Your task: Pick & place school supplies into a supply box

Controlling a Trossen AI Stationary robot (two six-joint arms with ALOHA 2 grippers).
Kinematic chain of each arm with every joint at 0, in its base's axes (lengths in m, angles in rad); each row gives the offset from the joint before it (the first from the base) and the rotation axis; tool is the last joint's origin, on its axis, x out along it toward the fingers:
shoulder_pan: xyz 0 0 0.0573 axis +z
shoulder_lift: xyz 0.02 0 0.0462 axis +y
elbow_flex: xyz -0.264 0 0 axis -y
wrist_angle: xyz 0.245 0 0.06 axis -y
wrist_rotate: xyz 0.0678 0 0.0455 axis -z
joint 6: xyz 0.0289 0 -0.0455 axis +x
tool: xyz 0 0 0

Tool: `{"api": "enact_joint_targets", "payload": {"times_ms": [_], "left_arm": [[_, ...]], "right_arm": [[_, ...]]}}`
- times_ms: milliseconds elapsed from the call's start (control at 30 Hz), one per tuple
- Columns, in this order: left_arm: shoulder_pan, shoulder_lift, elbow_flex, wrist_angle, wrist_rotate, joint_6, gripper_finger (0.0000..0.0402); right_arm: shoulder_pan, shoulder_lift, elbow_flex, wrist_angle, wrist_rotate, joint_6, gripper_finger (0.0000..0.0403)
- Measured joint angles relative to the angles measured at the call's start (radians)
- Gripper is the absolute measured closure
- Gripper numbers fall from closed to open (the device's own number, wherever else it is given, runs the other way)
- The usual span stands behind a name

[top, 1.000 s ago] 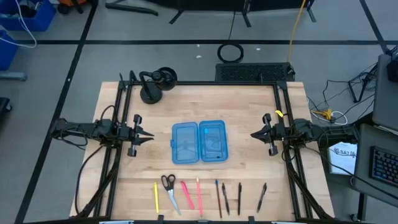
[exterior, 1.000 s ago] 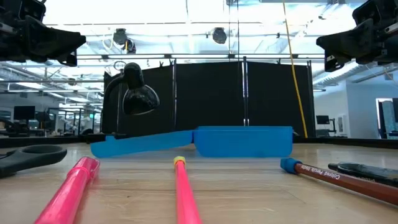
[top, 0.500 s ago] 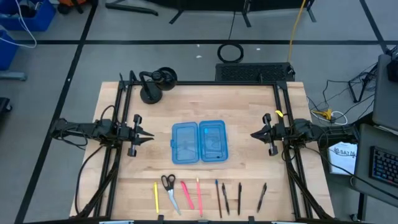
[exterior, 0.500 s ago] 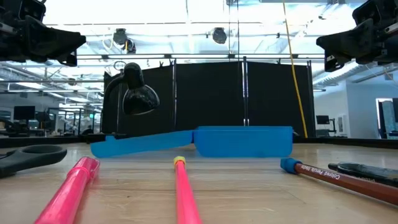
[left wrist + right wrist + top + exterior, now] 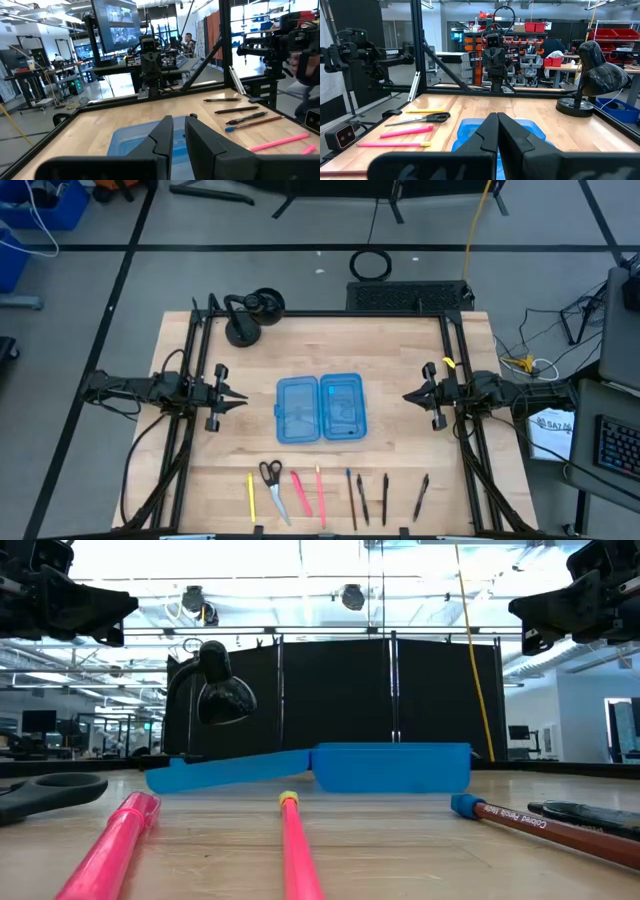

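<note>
**Start position: both arms idle, nothing loaded**

Left gripper (image 5: 240, 399) hovered left of the open box (image 5: 321, 409), fingers slightly apart, empty. Pens and scissors (image 5: 272, 485) lay near the box. Right gripper (image 5: 410, 396) hovered right, fingers pressed together. Risk: closely spaced pens could cause double pickups.

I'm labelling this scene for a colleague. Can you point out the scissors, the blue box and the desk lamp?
scissors (image 5: 272, 481): high view, near the pivot below the black handles.
blue box (image 5: 321, 409): high view, on the hinge between its halves.
desk lamp (image 5: 243, 334): high view, on its round base.
</note>
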Motion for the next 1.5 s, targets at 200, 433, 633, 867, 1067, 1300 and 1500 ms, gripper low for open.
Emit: {"api": "enact_joint_targets", "payload": {"times_ms": [200, 433, 633, 867, 1067, 1300, 1500], "left_arm": [[0.0, 0.0, 0.0, 0.0, 0.0, 0.0, 0.035], [0.0, 0.0, 0.0, 0.0, 0.0, 0.0, 0.035], [0.0, 0.0, 0.0, 0.0, 0.0, 0.0, 0.035], [0.0, 0.0, 0.0, 0.0, 0.0, 0.0, 0.035], [0.0, 0.0, 0.0, 0.0, 0.0, 0.0, 0.035], [0.0, 0.0, 0.0, 0.0, 0.0, 0.0, 0.035], [0.0, 0.0, 0.0, 0.042, 0.005, -0.056, 0.035]], "right_arm": [[0.0, 0.0, 0.0, 0.0, 0.0, 0.001, 0.0403], [0.0, 0.0, 0.0, 0.0, 0.0, 0.05, 0.0403], [0.0, 0.0, 0.0, 0.0, 0.025, 0.049, 0.0403], [0.0, 0.0, 0.0, 0.005, 0.052, 0.052, 0.0403], [0.0, 0.0, 0.0, -0.005, 0.052, 0.052, 0.0403], [0.0, 0.0, 0.0, 0.0, 0.052, 0.04, 0.0403], [0.0, 0.0, 0.0, 0.0, 0.052, 0.029, 0.0403]]}}
